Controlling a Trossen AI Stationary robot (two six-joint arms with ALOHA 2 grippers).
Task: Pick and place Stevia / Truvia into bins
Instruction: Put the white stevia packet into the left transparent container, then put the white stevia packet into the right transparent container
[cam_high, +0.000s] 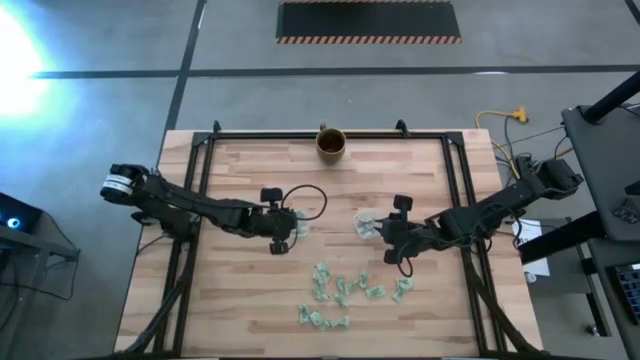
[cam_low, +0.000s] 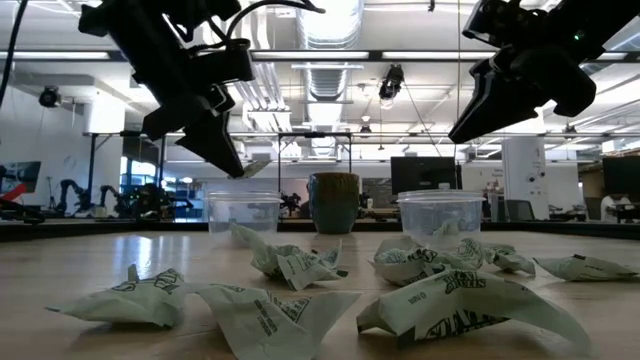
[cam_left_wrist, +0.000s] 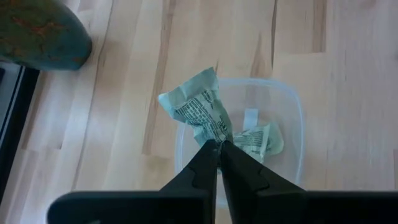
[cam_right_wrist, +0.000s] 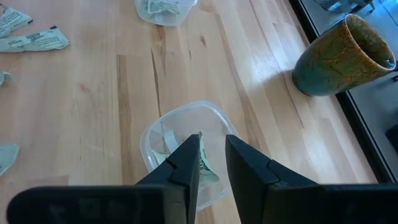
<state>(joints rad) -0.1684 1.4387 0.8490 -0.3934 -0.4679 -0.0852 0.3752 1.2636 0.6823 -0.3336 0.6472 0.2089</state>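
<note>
High view, left gripper (cam_high: 292, 226) over one clear cup (cam_high: 300, 224), right gripper (cam_high: 378, 229) by the other cup (cam_high: 366, 226), loose packets (cam_high: 345, 292) well apart, left wrist view, fingers clenched on a crumpled packet (cam_left_wrist: 198, 109) above its cup (cam_left_wrist: 289, 134), right wrist view, jaws parted, empty, straight above a cup (cam_right_wrist: 163, 127) holding packets.

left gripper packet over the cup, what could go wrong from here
1. The left gripper pinches only a corner of the packet, and the tip of the packet pokes past the rim of the left cup. Released here, it may catch the rim or land on the table.
2. The right gripper hangs part open well above the right cup; a badly aimed move down could knock the light cup over.
</note>
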